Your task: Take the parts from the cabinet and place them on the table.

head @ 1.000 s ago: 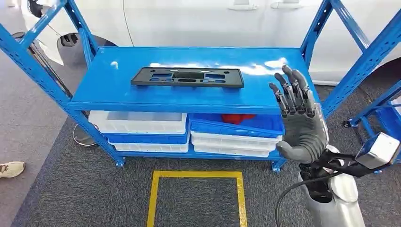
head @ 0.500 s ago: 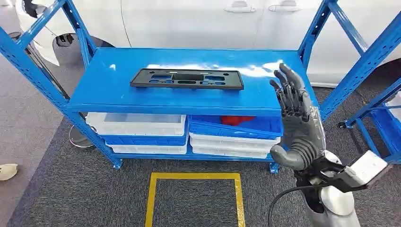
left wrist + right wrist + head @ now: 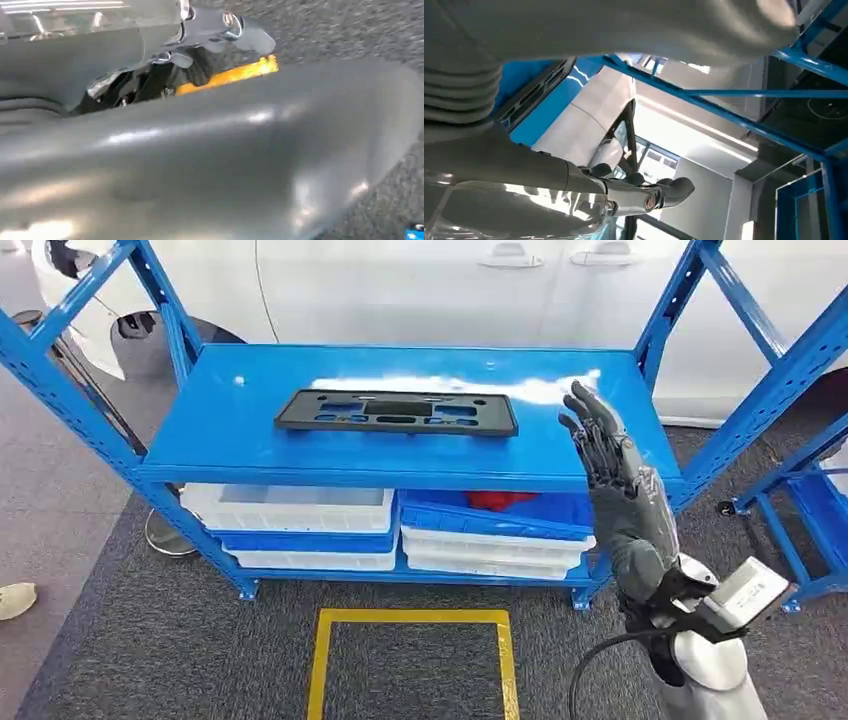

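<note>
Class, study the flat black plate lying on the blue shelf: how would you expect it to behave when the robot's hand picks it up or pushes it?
The black plate looks thin with many cut-outs, so probably light. Lying flat on the glossy blue shelf, it would likely slide rather than roll or tip. Long and narrow, it may sag or tilt if the right hand lifts it by one end.

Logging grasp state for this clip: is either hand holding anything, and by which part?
The right hand is raised with fingers apart, holding nothing. The flat black plastic part lies untouched on the blue metal shelf. The left hand is holding nothing either.
</note>
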You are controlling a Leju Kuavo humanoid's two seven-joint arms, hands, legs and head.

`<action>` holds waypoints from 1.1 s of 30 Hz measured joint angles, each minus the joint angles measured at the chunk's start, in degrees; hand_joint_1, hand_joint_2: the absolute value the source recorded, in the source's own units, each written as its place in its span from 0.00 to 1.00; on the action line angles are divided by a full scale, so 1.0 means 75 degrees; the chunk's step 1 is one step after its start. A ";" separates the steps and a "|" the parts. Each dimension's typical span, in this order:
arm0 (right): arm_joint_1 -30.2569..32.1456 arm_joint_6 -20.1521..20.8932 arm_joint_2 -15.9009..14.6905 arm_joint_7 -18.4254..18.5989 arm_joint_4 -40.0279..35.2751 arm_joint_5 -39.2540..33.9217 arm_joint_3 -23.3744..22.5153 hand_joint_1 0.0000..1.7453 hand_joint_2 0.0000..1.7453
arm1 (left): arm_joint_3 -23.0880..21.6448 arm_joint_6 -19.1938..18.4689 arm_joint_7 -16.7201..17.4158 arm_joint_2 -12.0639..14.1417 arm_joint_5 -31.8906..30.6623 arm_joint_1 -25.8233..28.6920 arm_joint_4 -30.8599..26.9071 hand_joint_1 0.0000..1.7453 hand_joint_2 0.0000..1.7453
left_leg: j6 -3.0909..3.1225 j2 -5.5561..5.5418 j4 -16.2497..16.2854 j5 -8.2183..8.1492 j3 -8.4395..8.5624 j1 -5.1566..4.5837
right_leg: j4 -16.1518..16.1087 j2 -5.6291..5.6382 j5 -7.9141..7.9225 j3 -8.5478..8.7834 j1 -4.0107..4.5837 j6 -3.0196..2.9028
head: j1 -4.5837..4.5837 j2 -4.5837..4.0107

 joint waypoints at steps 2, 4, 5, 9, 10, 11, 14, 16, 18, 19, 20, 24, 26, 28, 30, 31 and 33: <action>-0.0041 0.0023 -0.0006 0.0012 0.0020 0.0000 0.0035 0.00 0.00 | 0.0003 -0.0015 -0.0006 -0.0012 0.0000 -0.0010 0.0006 0.00 0.00 | -0.0053 -0.0011 0.0366 -0.0201 -0.0075 0.0020 | -0.0136 -0.0019 -0.0024 0.0217 -0.0069 -0.0094 | -0.0059 0.0000; -0.0070 0.0082 -0.0009 0.0105 0.0061 -0.0012 0.0082 0.00 0.00 | 0.0003 -0.0041 -0.0023 -0.0006 0.0003 -0.0005 0.0009 0.00 0.00 | -0.0106 -0.0019 0.1601 -0.0685 -0.0776 0.0067 | -0.0133 -0.0023 -0.0097 0.0281 -0.0059 -0.0132 | -0.0137 0.0000; -0.0069 0.0137 -0.0009 0.0190 0.0096 -0.0015 0.0096 0.00 0.00 | 0.0003 -0.0047 -0.0032 -0.0003 0.0000 -0.0001 0.0009 0.00 0.00 | -0.0130 -0.0019 0.2165 -0.0871 -0.1138 0.0070 | -0.0128 -0.0022 -0.0135 0.0307 -0.0058 -0.0134 | -0.0131 0.0000; -0.0083 0.0443 -0.0050 0.0493 0.0236 -0.0056 0.0175 0.00 0.00 | 0.0003 -0.0064 -0.0044 0.0003 0.0003 0.0038 0.0029 0.00 0.00 | -0.0148 -0.0016 0.1381 0.0193 -0.1116 0.0106 | -0.0123 0.0011 -0.0361 0.0603 -0.0066 -0.0082 | -0.0149 0.0000; -0.0089 0.0562 -0.0078 0.0571 0.0268 -0.0113 0.0201 0.00 0.00 | 0.0003 -0.0070 -0.0044 0.0012 0.0003 0.0034 0.0029 0.00 0.00 | -0.0135 -0.0012 0.0646 0.0650 -0.0842 0.0118 | -0.0122 0.0011 -0.0444 0.0715 -0.0066 -0.0047 | -0.0152 0.0000; -0.0089 0.0641 -0.0105 0.0633 0.0303 -0.0187 0.0210 0.00 0.00 | 0.0003 -0.0076 -0.0044 0.0015 0.0003 0.0033 0.0032 0.00 0.00 | -0.0100 -0.0022 0.0380 0.0622 -0.0666 0.0105 | -0.0139 0.0008 -0.0511 0.0766 -0.0050 0.0005 | -0.0163 0.0000; -0.0113 0.0909 -0.0143 0.0656 0.0478 -0.0522 0.0201 0.00 0.00 | 0.0000 -0.0090 -0.0032 0.0015 0.0000 0.0009 0.0050 0.00 0.00 | 0.0088 -0.0020 0.0167 0.0443 -0.0602 0.0043 | -0.0119 0.0014 -0.0543 0.0785 -0.0036 0.0149 | -0.0166 0.0000; -0.0104 0.1049 -0.0152 0.0621 0.0548 -0.0598 0.0198 0.00 0.00 | 0.0000 -0.0085 -0.0017 0.0015 0.0000 0.0014 0.0058 0.00 0.00 | 0.0184 -0.0045 0.0082 0.0421 -0.0478 0.0082 | -0.0032 0.0002 -0.0566 0.0751 -0.0047 0.0212 | -0.0169 0.0003; -0.0122 0.1239 -0.0181 0.0635 0.0656 -0.0726 0.0186 0.00 0.00 | 0.0000 -0.0082 -0.0015 0.0012 0.0003 0.0007 0.0061 0.00 0.00 | 0.0281 -0.0041 0.0034 0.0357 -0.0351 0.0070 | 0.0767 -0.0006 -0.0778 0.0372 -0.0058 0.0251 | -0.0140 0.0000; -0.0107 0.1340 -0.0204 0.0682 0.0772 -0.0831 0.0175 0.00 0.00 | 0.0000 -0.0082 -0.0009 0.0012 0.0003 0.0003 0.0070 0.00 0.00 | 0.0319 -0.0040 0.0035 0.0319 -0.0317 0.0058 | 0.1392 -0.0006 -0.0994 -0.0028 -0.0057 0.0268 | -0.0137 0.0000; -0.0071 0.1334 -0.0219 0.0697 0.0860 -0.0801 0.0175 0.00 1.00 | 0.0000 -0.0079 -0.0009 0.0012 0.0003 0.0001 0.0081 0.00 0.00 | 0.0339 -0.0041 0.0036 0.0270 -0.0280 0.0045 | 0.2006 -0.0007 -0.1237 -0.0469 -0.0061 0.0289 | -0.0143 0.0000; 0.0058 0.0433 -0.0221 0.0475 0.0982 0.0416 0.0160 0.00 1.00 | 0.0000 -0.0052 -0.0009 0.0012 0.0003 0.0018 0.0099 0.00 0.00 | 0.0330 -0.0083 0.0038 0.0060 -0.0002 0.0001 | 0.1663 -0.0007 -0.0546 -0.0802 -0.0051 0.0238 | -0.0131 0.0000; 0.0055 0.0080 -0.0213 0.0458 0.1020 0.0890 0.0187 0.00 1.00 | 0.0000 -0.0041 -0.0012 0.0000 0.0006 0.0018 0.0105 0.00 0.00 | 0.0309 -0.0086 0.0036 -0.0032 0.0146 -0.0020 | 0.0771 -0.0007 0.0077 -0.0512 -0.0020 0.0140 | -0.0108 0.0000; 0.0046 -0.0611 -0.0175 0.0466 0.1128 0.1777 0.0289 0.00 1.00 | 0.0000 -0.0035 -0.0020 -0.0064 0.0000 0.0007 0.0125 0.00 0.00 | 0.0250 -0.0084 0.0031 -0.0133 0.0222 -0.0034 | 0.0200 -0.0039 0.0176 -0.0380 0.0086 0.0015 | -0.0073 0.0000; 0.0082 -0.1451 -0.0102 0.0481 0.1210 0.2903 0.0467 0.00 1.00 | -0.0003 -0.0044 -0.0041 -0.0064 0.0000 -0.0029 0.0128 0.00 0.00 | 0.0149 -0.0083 0.0036 -0.0133 0.0269 -0.0027 | -0.0033 -0.0016 0.0287 -0.0306 0.0109 -0.0051 | -0.0055 0.0000; 0.0097 -0.1933 -0.0041 0.0481 0.1267 0.3482 0.0613 0.00 1.00 | -0.0003 -0.0044 -0.0052 -0.0070 0.0000 -0.0024 0.0128 0.00 0.00 | 0.0098 -0.0077 0.0057 -0.0092 0.0292 -0.0028 | -0.0059 -0.0006 0.0246 -0.0252 0.0105 -0.0082 | -0.0052 0.0000; 0.0134 -0.2516 0.0032 0.0498 0.1379 0.4124 0.0872 0.00 1.00 | -0.0003 -0.0044 -0.0055 -0.0073 0.0003 -0.0034 0.0131 0.00 0.00 | 0.0066 -0.0085 0.0343 -0.0197 0.0237 -0.0028 | -0.0175 0.0004 0.0233 -0.0010 0.0005 -0.0124 | -0.0044 0.0000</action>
